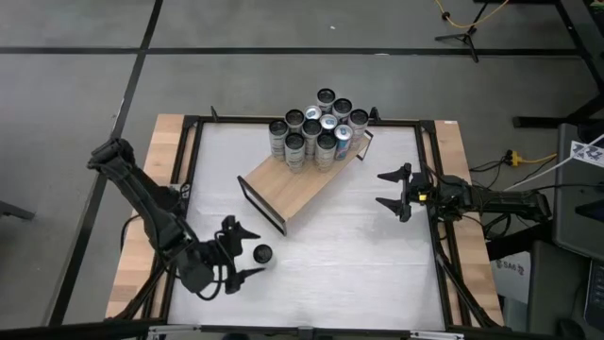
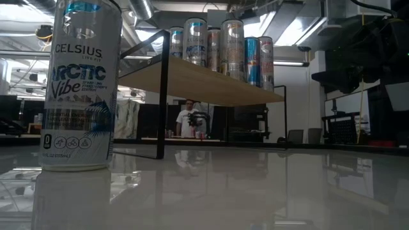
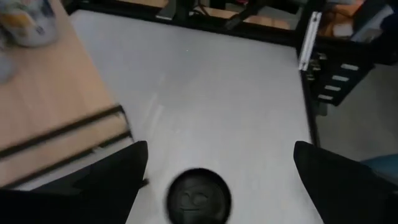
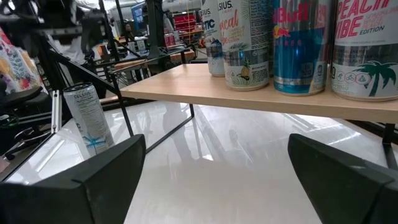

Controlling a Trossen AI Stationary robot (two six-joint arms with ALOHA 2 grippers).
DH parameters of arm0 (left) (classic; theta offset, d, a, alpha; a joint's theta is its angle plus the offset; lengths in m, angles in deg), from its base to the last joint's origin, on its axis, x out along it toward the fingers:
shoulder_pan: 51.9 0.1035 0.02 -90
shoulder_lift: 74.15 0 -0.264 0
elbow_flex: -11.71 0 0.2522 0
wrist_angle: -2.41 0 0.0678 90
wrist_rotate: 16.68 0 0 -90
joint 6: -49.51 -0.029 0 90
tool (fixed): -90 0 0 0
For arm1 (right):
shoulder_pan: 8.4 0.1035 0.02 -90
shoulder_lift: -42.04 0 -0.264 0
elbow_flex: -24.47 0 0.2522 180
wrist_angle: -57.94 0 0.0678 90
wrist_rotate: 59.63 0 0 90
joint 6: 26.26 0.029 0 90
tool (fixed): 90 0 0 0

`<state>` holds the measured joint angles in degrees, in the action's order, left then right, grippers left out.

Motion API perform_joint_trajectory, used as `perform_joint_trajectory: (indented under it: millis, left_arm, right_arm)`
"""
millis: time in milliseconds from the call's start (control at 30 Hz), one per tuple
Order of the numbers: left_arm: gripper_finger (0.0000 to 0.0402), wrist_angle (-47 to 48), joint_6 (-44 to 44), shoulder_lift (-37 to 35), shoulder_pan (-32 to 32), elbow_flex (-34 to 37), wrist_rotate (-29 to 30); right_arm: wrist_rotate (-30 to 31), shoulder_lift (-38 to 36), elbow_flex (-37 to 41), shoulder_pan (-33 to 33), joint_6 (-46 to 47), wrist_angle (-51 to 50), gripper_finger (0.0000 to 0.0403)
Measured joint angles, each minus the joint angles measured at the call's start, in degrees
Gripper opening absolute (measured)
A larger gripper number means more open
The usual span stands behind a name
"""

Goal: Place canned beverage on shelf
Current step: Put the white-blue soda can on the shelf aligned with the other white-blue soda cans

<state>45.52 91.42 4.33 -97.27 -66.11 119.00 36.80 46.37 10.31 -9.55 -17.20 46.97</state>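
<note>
The can [image 1: 262,252] is standing upright on the tabletop [image 1: 359,246], just below the left end effector's [image 1: 247,252] released fingers. The right end effector [image 1: 394,190], also released, is waiting beyond the shelf [image 1: 300,182].

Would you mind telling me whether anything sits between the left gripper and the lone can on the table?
Nothing visible does. The left gripper is open, with the can standing upright right at its fingertips on bare tabletop. The shelf and its cluster of cans lie farther off.
</note>
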Motion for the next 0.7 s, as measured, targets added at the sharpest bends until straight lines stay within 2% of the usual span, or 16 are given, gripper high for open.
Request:
perform_joint_trajectory:
  millis: [200,367,700]
  left_arm:
    - [0.0396,-8.6,0.0,0.0,-1.0,7.4,0.5]
    - [0.0396,-9.7,0.0,0.0,-1.2,10.4,3.4]
    - [0.0396,-14.2,0.0,0.0,-1.2,14.7,4.2]
  right_arm:
    - [0.0,0.0,0.0,0.0,0.0,0.0,0.0388]
    - [0.0,0.0,0.0,0.0,0.0,0.0,0.0388]
    - [0.0,0.0,0.0,0.0,0.0,0.0,0.0388]
